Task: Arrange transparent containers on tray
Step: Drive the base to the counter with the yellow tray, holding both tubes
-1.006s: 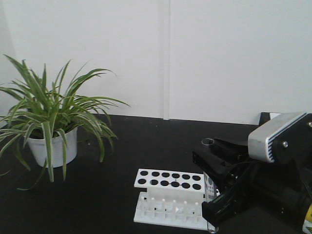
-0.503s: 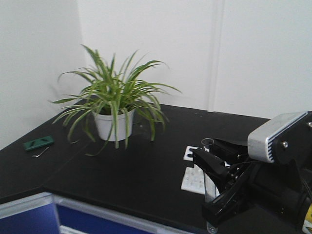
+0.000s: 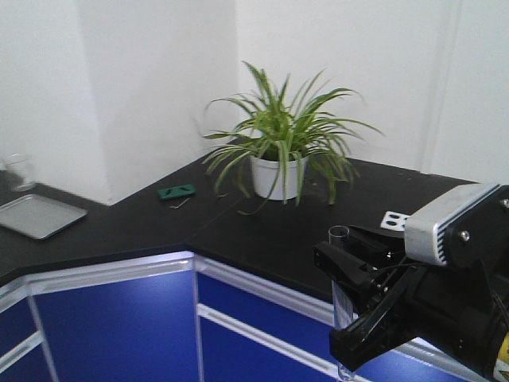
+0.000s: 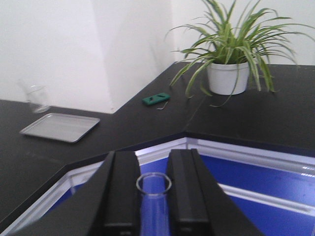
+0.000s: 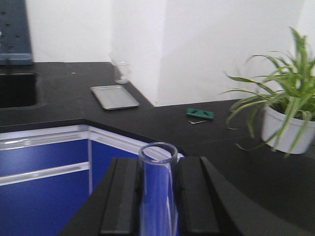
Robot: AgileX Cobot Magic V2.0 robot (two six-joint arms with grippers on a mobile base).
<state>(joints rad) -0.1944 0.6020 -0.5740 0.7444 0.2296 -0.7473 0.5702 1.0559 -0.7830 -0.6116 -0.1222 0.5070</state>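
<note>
Upright, test tube [image 5: 157, 196] in right tool [image 5: 158, 164]

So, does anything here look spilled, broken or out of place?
Nothing stands out. The left end effector grips one tube, the right end effector grips another tube, both intact. The tray lies flat on the counter, the plant pot stands upright, and no spill shows.

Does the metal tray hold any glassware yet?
No, the tray is bare in the right wrist view; the glass beaker stands behind it on the counter.
</note>
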